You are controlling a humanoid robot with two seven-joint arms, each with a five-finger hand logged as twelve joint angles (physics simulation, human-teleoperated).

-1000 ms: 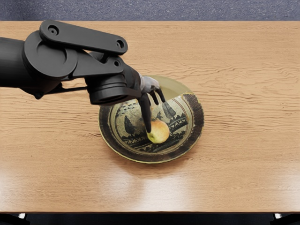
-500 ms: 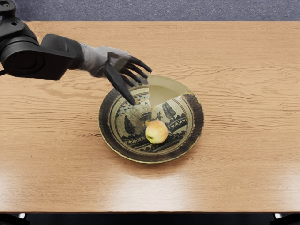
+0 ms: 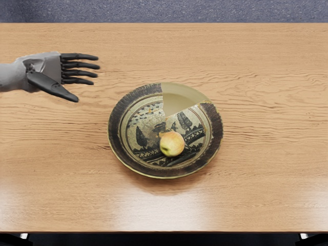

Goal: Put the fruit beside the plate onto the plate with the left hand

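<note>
- Left hand (image 3: 56,74): withdrawn from over the plate to the counter's left edge, fingers extended and apart, holding nothing.
- Fruit (image 3: 171,144): released, resting inside the plate (image 3: 215,134), slightly below centre; placement judged complete.
- Counter (image 3: 266,77): no other objects visible; nothing obstructs the retreat.

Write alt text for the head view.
A small yellow-green fruit lies inside a round dark-rimmed patterned plate on a light wooden table. The robot's grey-and-black left hand, fingers spread and empty, is at the upper left, apart from the plate.
</note>
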